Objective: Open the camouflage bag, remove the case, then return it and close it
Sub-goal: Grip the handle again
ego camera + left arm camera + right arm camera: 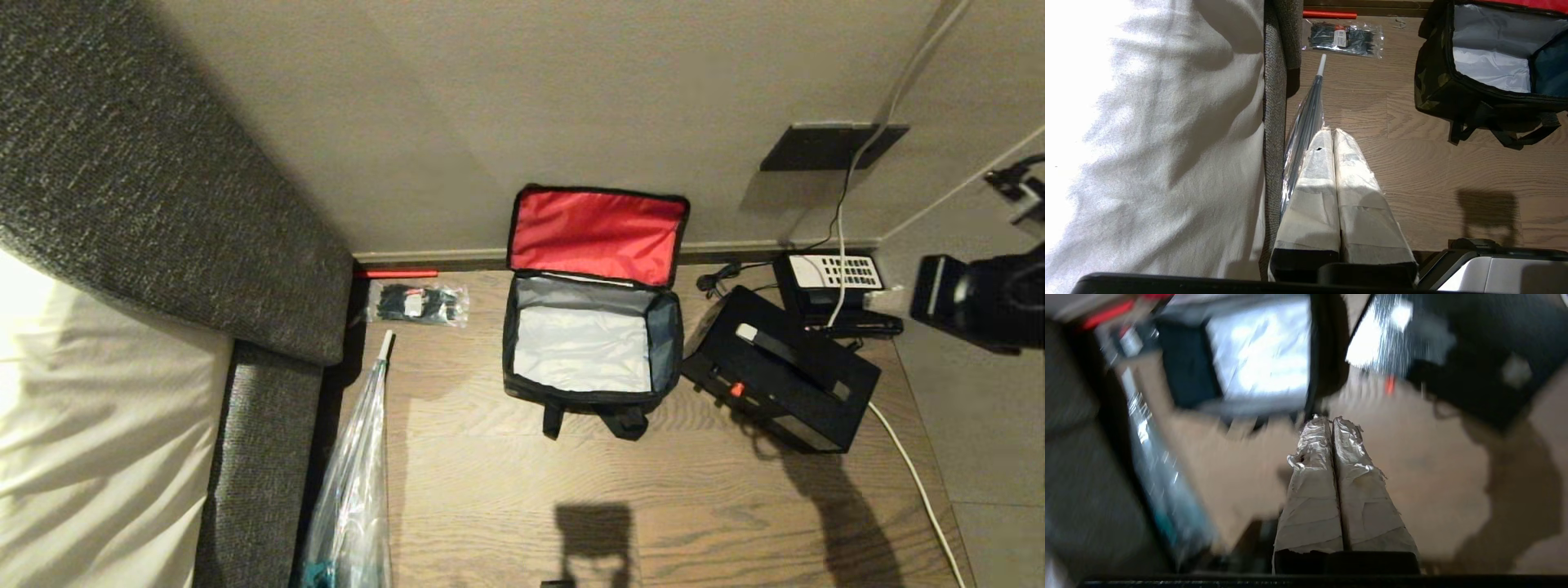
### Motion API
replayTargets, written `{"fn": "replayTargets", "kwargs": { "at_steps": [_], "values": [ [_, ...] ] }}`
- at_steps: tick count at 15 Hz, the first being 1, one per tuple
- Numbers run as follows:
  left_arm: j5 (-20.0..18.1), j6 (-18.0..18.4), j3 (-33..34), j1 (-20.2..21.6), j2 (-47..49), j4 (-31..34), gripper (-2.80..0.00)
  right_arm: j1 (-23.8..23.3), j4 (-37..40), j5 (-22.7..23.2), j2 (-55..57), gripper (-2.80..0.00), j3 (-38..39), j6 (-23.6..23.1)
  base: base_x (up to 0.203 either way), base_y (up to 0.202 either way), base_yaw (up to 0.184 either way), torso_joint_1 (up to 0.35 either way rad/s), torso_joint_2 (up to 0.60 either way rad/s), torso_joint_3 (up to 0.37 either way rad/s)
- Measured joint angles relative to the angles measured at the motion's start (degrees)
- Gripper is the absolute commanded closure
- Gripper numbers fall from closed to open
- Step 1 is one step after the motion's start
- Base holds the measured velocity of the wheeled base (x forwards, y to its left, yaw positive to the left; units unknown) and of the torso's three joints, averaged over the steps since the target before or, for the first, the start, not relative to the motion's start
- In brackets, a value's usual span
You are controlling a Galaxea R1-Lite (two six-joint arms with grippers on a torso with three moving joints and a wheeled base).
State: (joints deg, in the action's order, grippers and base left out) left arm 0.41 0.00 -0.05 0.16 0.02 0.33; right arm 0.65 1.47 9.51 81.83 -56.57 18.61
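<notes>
1. Nearest in the left wrist view, the left gripper [1334,132] hangs over the wood floor [1412,163] with its taped fingers pressed together on nothing; its tips lie beside a clear plastic umbrella [1306,118] running along the bed's grey edge [1274,143].
2. The right gripper [1332,419] shows in its own wrist view, blurred, fingers tight together and empty, above bare floor below the bag and case.
3. In the head view's lower left, the umbrella points up the frame; white bedding [98,425] fills the left edge.
4. At mid-frame the bag [589,343] stands on the floor, wide open; its red lid [598,235] leans back on the wall, the silver lining is exposed, and black straps trail from its near side.
5. The case [780,377] lies out on the floor, just right of the bag, turned at an angle; grey handle bar and red latch face up.
6. Farther, upper left of the bag, a packet of black cable ties [418,304] lies by the skirting; a telephone [834,287] sits behind the case at upper right, with a white cable running up the wall.
</notes>
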Motion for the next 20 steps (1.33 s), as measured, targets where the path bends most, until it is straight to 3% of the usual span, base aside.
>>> {"fn": "replayTargets", "kwargs": {
  "at_steps": [1,3,4,8,11,13,18,20],
  "values": [
    [-0.01,0.0,0.0,0.0,0.0,0.0,0.0,-0.65,-3.3,0.29,4.94,-2.8,-1.6,-0.19,0.0,0.0,0.0,0.0,0.0,0.0],
    [0.0,0.0,0.0,0.0,0.0,0.02,0.0,-1.67,-7.87,-1.13,14.5,-2.8,-4.19,-4.04,0.0,0.0,0.0,0.0,0.0,0.0],
    [0.0,0.0,0.0,0.0,0.0,0.0,0.0,-2.04,-9.09,-3.66,18.22,-2.8,-5.44,-8.32,0.0,0.0,0.0,0.0,0.0,0.0],
    [0.0,0.0,-0.02,0.0,0.0,0.0,0.0,-2.27,-20.0,-18.53,29.27,-2.8,-7.61,-29.26,0.0,0.0,0.0,0.0,0.0,0.0],
    [0.0,0.0,-0.02,0.0,0.0,0.0,0.0,-1.9,-29.79,-25.2,32.22,-2.8,-0.82,-47.72,0.0,0.0,0.0,0.0,0.0,0.0],
    [0.02,0.0,-0.02,0.0,0.0,0.02,0.0,-1.4,-37.98,-31.09,33.86,-2.8,3.98,-57.25,0.0,0.0,0.0,0.0,0.0,0.0],
    [0.0,0.0,-0.02,0.0,0.0,0.02,0.0,3.78,-59.31,-54.07,39.89,-2.8,8.6,-74.27,0.0,0.0,0.0,0.0,0.0,0.0],
    [0.0,0.0,-0.02,0.0,0.0,0.0,0.0,5.13,-62.4,-58.25,42.74,-2.8,8.73,-75.66,0.0,0.0,0.0,0.0,0.0,0.0]
  ]
}}
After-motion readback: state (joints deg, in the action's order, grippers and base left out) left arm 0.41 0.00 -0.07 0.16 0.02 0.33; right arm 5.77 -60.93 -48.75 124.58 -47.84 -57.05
